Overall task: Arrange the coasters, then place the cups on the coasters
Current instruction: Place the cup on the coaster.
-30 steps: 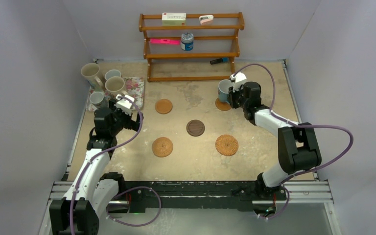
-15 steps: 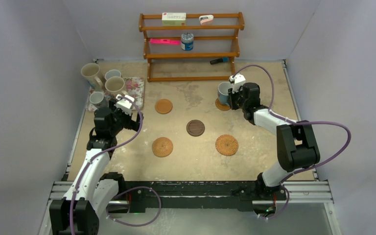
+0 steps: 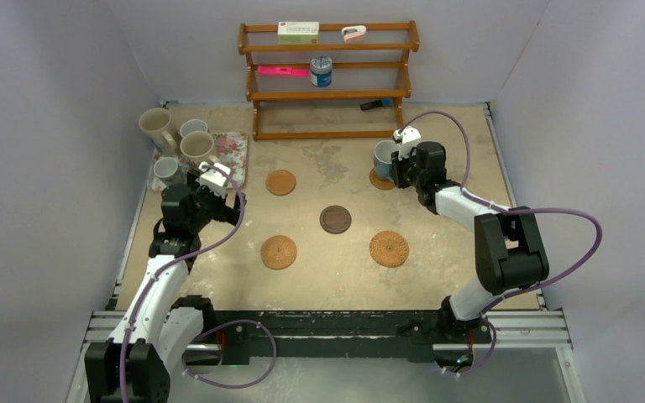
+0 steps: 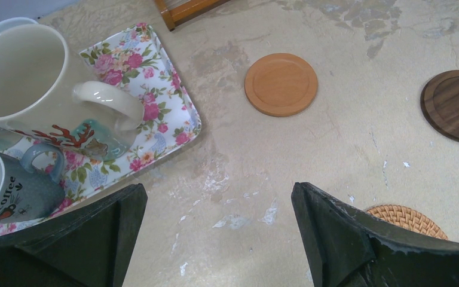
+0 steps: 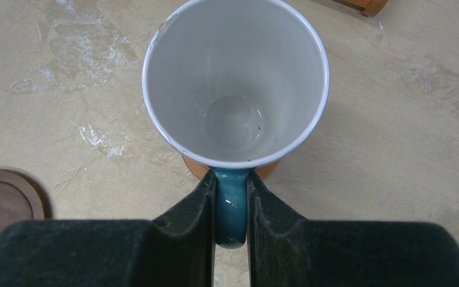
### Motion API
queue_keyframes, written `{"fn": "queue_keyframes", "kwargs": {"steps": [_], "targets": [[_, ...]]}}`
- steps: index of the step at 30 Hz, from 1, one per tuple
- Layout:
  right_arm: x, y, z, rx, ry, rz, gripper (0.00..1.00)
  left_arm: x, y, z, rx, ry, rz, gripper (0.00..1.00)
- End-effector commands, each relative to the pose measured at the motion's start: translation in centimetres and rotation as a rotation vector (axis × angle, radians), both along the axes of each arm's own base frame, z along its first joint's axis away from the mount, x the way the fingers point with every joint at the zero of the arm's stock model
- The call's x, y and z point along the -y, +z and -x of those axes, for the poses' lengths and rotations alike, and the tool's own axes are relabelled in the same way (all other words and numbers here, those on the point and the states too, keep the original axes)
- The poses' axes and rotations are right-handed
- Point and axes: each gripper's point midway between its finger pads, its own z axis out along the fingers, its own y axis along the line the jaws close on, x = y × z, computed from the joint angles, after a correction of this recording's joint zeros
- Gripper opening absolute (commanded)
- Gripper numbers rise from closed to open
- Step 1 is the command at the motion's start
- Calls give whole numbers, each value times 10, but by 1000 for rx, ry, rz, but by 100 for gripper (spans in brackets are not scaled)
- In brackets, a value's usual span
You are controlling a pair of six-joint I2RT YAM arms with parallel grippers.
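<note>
With its handle clamped in the right gripper (image 5: 232,186), the blue mug (image 5: 236,113) has stopped moving over the coaster (image 3: 379,180), so letting go seems next, while the left gripper (image 4: 218,200) hangs spread wide.

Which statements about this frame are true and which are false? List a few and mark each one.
1. The right gripper is shut on the handle of the blue mug. True.
2. The left gripper holds a cream mug. False: it is open and empty, above bare table beside the floral tray.
3. A tan coaster shows under the blue mug's base. True.
4. A cup stands on the dark brown coaster. False: that coaster is bare.
</note>
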Motion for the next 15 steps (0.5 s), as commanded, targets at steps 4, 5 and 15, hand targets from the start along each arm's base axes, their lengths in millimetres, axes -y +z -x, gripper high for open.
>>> {"fn": "queue_keyframes", "kwargs": {"steps": [4, 5, 15], "targets": [[-1, 30, -13, 104, -2, -12, 0, 2, 5, -1, 30, -19, -1, 100], [-1, 30, -13, 105, -2, -14, 0, 2, 5, -1, 32, -19, -2, 100], [-3, 48, -6, 139, 22, -22, 0, 2, 5, -1, 32, -19, -2, 100]]}}
